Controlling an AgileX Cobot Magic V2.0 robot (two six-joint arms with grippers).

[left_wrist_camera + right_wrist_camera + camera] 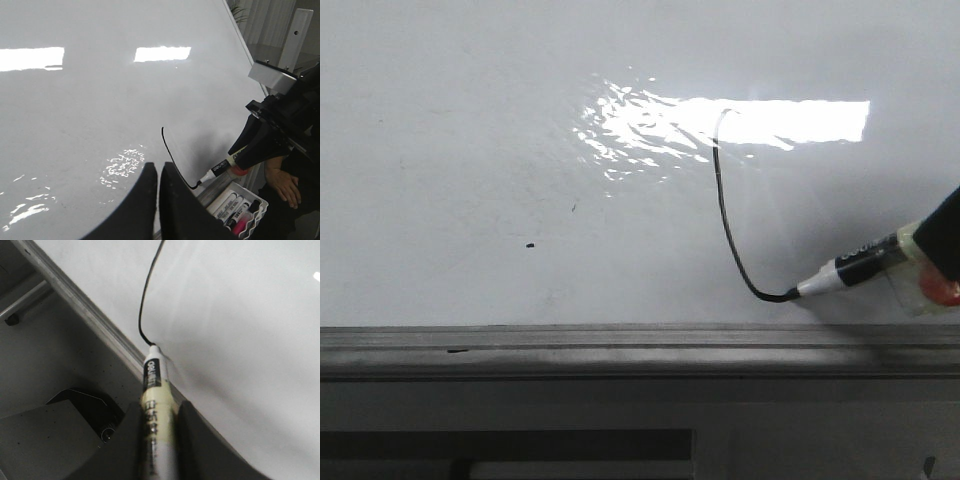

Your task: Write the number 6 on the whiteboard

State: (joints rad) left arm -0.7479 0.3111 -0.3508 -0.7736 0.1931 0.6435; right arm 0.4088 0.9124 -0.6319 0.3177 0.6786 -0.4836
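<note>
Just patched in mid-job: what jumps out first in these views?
The black marker line curving down the whiteboard, right of centre, an unfinished number 6. At its lower end the marker, clamped in the right gripper, touches the board just above the grey ledge. A bright glare patch sits at the stroke's top.

I see hard glare from overhead lights on the whiteboard (pixel 470 120), rippled in the front view. The ledge (pixel 620 345) below sits dim, and the right wrist view looks soft and grainy.
</note>
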